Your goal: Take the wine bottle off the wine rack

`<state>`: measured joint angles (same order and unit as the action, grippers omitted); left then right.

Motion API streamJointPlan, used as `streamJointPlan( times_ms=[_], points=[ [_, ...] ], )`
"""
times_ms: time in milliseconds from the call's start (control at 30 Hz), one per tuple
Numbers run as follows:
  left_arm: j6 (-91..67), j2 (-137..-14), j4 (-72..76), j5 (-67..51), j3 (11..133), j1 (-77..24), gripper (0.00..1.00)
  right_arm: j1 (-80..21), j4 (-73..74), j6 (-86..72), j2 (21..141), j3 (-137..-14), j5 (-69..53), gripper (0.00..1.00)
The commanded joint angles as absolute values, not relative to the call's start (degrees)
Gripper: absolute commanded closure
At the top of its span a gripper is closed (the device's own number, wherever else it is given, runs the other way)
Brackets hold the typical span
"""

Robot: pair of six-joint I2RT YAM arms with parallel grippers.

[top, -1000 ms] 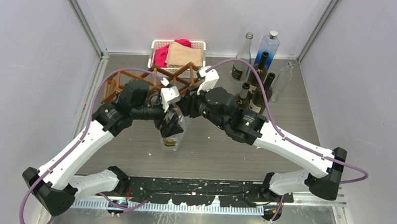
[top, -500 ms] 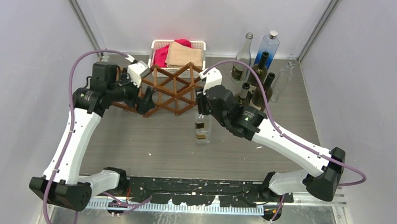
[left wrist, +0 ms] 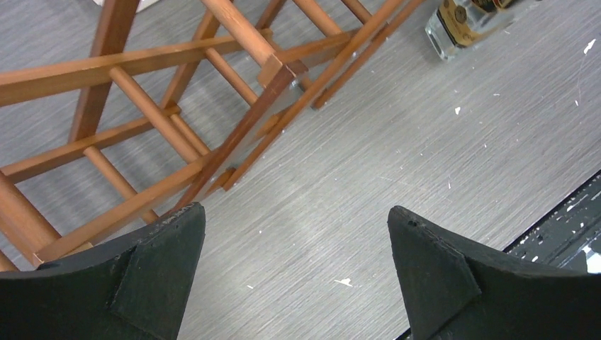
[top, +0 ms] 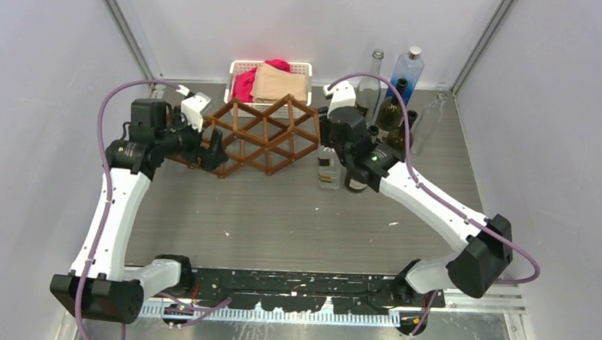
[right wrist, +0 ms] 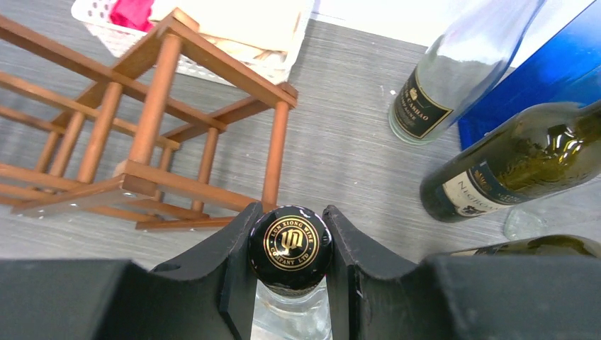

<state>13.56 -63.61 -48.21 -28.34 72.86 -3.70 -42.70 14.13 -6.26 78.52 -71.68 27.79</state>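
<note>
The wine rack (top: 265, 134), a brown wooden lattice, stands at the table's back middle; no bottle shows in its cells. It also shows in the left wrist view (left wrist: 149, 106) and the right wrist view (right wrist: 152, 127). My right gripper (top: 329, 146) is shut on the black gold-printed cap (right wrist: 290, 241) of a clear wine bottle (top: 328, 173). The bottle hangs upright just right of the rack, its base at or near the table; that base shows in the left wrist view (left wrist: 461, 25). My left gripper (top: 216, 159) is open and empty at the rack's left front corner, its midpoint (left wrist: 294, 227) over bare table.
A white basket (top: 241, 64) of red and tan cloths stands behind the rack. Several upright bottles (top: 388, 112), clear, dark and blue, crowd the back right beside my right arm; some show close in the right wrist view (right wrist: 510, 163). Walls close in on both sides.
My left gripper swung left to the rack's end. My right gripper carried the bottle rightward and back, towards the bottle group.
</note>
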Motion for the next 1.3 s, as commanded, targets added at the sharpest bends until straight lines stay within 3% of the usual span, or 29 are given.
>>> streamJointPlan(
  times_ms=[0, 600, 1100, 1267],
  points=[
    [13.0, -60.7, -43.9, -30.9, 71.3, -3.4, 0.0, -41.0, 0.3, -2.7, 79.3, -77.1, 30.1, 0.99],
    [14.4, -57.2, -41.2, -31.5, 67.1, -3.5, 0.0, -34.6, -7.2, -5.1, 91.3, -84.6, 25.5, 0.99],
    [15.1, -56.4, -39.4, -29.2, 64.7, -3.5, 0.0, -31.2, -15.5, -4.3, 94.5, -81.5, 32.4, 0.99],
    [15.4, -56.5, -38.3, -29.2, 64.3, -3.4, 0.0, -31.2, -16.1, -5.4, 92.8, -78.6, 30.9, 0.77]
  ],
)
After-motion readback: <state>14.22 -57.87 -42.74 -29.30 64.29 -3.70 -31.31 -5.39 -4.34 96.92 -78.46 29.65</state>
